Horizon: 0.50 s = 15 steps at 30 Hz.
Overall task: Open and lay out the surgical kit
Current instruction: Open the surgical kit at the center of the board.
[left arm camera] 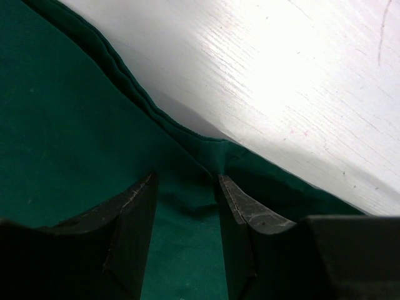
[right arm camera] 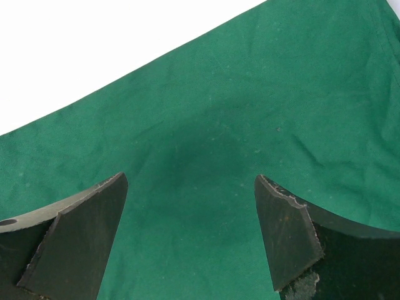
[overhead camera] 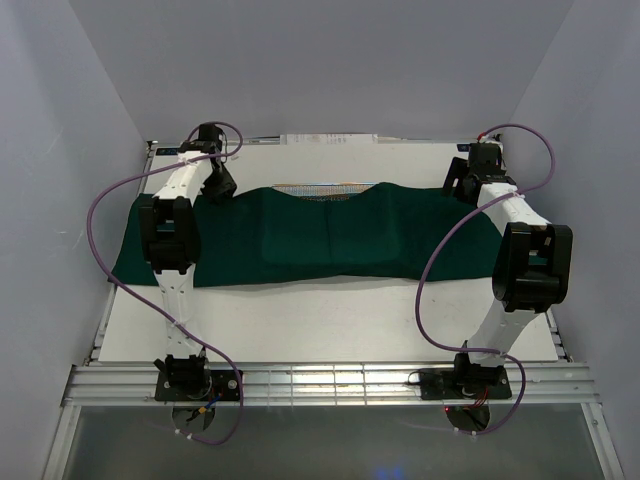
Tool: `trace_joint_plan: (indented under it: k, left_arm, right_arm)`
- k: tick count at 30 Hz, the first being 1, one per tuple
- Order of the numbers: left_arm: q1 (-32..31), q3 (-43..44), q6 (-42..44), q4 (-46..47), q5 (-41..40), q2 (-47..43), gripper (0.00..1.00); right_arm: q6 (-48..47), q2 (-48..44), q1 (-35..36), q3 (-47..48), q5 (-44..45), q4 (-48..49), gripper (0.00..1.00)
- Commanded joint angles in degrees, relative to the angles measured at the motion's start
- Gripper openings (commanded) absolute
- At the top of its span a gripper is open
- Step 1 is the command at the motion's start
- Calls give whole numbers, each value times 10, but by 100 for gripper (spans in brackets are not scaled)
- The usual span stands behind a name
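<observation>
Spreading across the far half of the white table (overhead camera: 330, 320), the dark green cloth (overhead camera: 300, 240) lies as one long, low sheet, reaching almost from side to side, with soft humps near its middle. At the middle of its far edge a strip of the silver mesh tray (overhead camera: 320, 187) peeps out; the rest of the tray is covered. No scissors, tweezers or packets can be seen.

The cloth looks light, limp and a little grippy. It should fold and drag rather than slide as a whole, and it will sag from wherever it is lifted. Its doubled far edge gives the best hold, taken near the two far corners so that the sheet comes away evenly. A pull from one side only may tug the tray askew or spill what lies in it. The tray looks stiff and light, but it is better left alone until the cloth is off it.

The right gripper (right arm camera: 190, 181) hovers near the cloth's far right corner, jaws wide apart, with flat cloth between them and nothing held. The left gripper (left arm camera: 186, 181) sits at the far edge, well in from the left corner, jaws at a narrower gap, straddling the layered edge where cloth meets bare table. A small pucker of fabric rises between the tips, yet no firm pinch shows.
</observation>
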<state>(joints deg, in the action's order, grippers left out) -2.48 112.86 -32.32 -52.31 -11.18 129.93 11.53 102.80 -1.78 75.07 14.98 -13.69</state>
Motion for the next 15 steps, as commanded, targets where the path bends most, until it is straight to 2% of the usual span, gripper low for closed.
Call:
trace_joint_plan:
  k: [1, 15]
  left_arm:
    - [-2, 2, 4, 8, -8, -7, 54]
    - [5, 44, 0, 12, -11, 28, 56]
  right_arm:
    - [-2, -8, 4, 1, 0, 2, 88]
    - [-5, -14, 4, -7, 2, 2, 88]
